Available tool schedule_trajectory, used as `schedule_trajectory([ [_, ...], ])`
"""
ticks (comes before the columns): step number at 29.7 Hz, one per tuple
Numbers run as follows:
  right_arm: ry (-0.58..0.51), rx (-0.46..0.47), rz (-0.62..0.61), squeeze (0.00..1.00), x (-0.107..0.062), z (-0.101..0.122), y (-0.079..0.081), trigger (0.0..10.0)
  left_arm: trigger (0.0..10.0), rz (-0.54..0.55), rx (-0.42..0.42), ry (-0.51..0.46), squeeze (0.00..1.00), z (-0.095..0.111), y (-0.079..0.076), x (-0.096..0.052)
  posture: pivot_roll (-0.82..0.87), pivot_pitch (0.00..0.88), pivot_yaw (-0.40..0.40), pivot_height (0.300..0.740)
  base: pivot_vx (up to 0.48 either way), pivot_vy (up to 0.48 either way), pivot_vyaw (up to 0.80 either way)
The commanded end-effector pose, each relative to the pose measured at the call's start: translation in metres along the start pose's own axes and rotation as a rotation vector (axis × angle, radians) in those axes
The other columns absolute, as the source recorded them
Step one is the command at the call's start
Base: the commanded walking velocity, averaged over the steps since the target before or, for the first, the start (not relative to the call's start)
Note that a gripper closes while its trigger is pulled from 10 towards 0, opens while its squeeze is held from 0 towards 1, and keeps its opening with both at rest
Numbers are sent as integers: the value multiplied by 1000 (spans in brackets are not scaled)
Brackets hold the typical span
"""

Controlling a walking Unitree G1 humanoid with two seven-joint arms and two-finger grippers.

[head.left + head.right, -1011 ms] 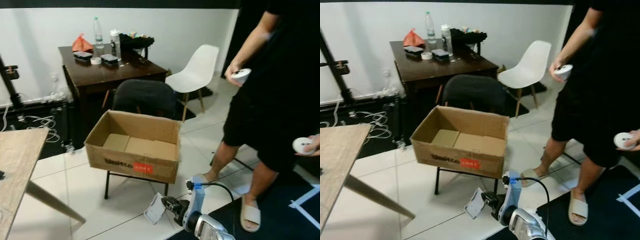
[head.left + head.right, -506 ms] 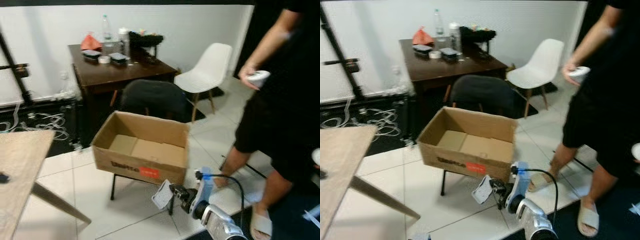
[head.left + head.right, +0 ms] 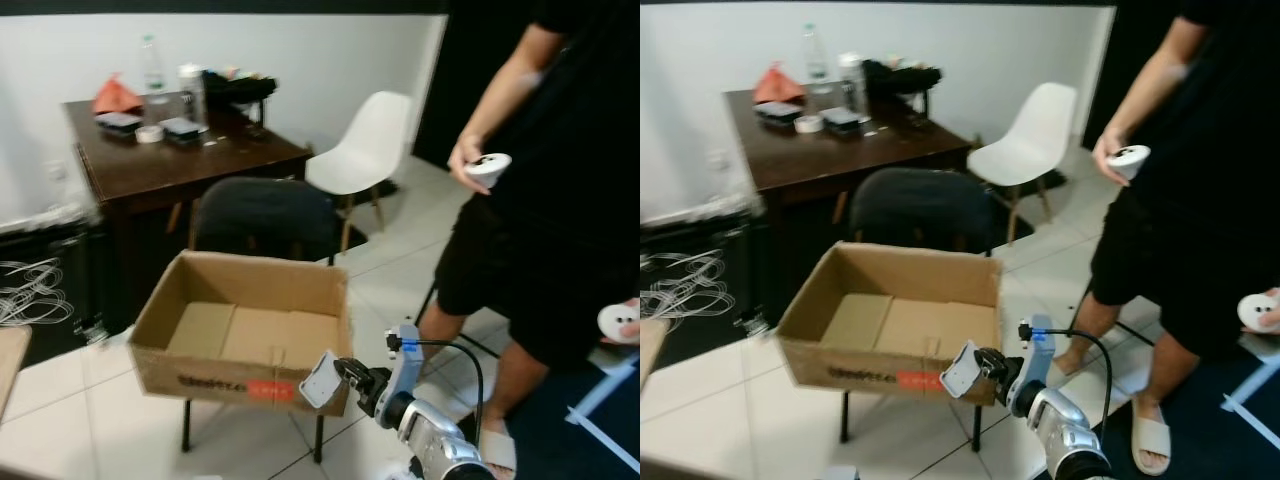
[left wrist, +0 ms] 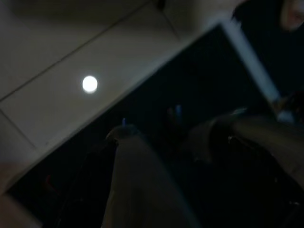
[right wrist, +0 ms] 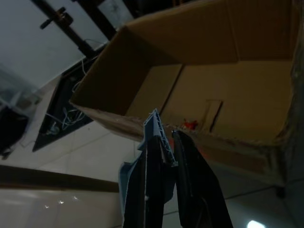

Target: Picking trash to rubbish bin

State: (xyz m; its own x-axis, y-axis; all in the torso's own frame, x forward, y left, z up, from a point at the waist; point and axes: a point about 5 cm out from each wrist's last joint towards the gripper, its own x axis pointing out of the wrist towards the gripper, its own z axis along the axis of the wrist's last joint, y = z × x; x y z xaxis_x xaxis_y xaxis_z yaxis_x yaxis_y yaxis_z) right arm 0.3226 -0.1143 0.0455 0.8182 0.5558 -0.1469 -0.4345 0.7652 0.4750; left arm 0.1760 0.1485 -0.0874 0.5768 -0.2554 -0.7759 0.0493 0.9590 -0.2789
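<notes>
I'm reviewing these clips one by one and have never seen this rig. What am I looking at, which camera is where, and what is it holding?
This is a walking humanoid robot with two arms. The two wide pictures come from a stereo camera on its head, looking forward and down. The other two come from cameras on its wrists, looking along each arm's black fingers.

In the head views, the right gripper is shut on a pale flat scrap, held up at the near rim of an open cardboard box. The box rests on a dark chair and looks empty but for a small red scrap; it seems to serve as the bin. The right wrist view shows the same scrap edge-on between the fingers, with the box behind it.

The left wrist view is very dark: floor tiles and a black mat.

Behind stand a brown table with bottles and small items, and a white chair. A person stands to the right, holding controllers.
</notes>
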Motion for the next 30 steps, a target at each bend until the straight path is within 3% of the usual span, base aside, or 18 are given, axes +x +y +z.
schedule_trajectory([
  [1,-8,-5,-29,0,-3,1,-5,10000,10000,0,-6,12,0,-3,-1,0,-132,96,14,740,296,0,-425],
  [17,-104,-115,-25,0,-6,42,-16,10000,10000,13,7,31,0,-8,1,-1,-139,102,6,740,99,0,0],
  [20,-91,-164,6,0,-3,43,-10,10000,10000,13,6,34,0,-9,0,-1,-139,102,6,740,240,0,0],
  [22,-68,-197,57,0,5,38,3,10000,10000,18,12,40,0,-10,-1,-1,-152,104,9,740,0,0,0],
  [23,-68,-197,57,0,5,38,3,10000,10000,18,12,40,0,-10,-1,-1,-152,104,9,740,0,0,0],
  [24,-62,-205,95,0,14,34,15,10000,10000,16,16,40,0,-10,-2,-1,-152,104,9,740,0,0,0],
  [30,-45,-213,121,0,27,33,30,10000,10000,9,23,44,0,-11,-2,-1,-151,121,23,740,0,0,0],
])
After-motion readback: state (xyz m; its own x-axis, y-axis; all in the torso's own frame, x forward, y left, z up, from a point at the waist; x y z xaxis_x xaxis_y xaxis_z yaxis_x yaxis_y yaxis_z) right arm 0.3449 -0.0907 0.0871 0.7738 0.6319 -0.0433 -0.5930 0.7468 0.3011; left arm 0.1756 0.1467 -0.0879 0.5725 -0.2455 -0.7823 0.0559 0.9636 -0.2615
